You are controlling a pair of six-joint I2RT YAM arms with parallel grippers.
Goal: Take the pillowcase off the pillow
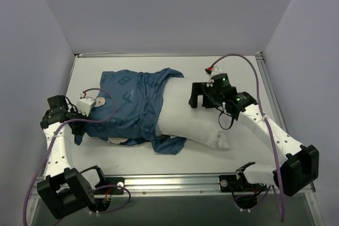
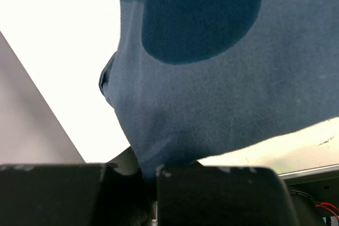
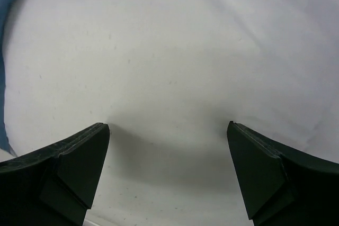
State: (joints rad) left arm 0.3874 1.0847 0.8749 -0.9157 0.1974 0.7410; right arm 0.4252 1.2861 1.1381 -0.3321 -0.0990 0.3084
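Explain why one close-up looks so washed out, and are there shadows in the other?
Left wrist view: the table behind the pillowcase is overexposed to blank white. Right wrist view: soft, even light on the pillow, a faint shadow by the right end effector.

Pale lavender walls (image 1: 159, 9), white table (image 1: 106, 64)

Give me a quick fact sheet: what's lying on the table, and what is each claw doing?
Pillow: white, its right half bare
Pillowcase: blue, printed, bunched over the pillow's left half
Left claw: shut on pillowcase fabric at its left edge
Right claw: open, spread over the bare pillow
Table: white, walled on three sides
Progress: pillowcase partly on, not yet fully
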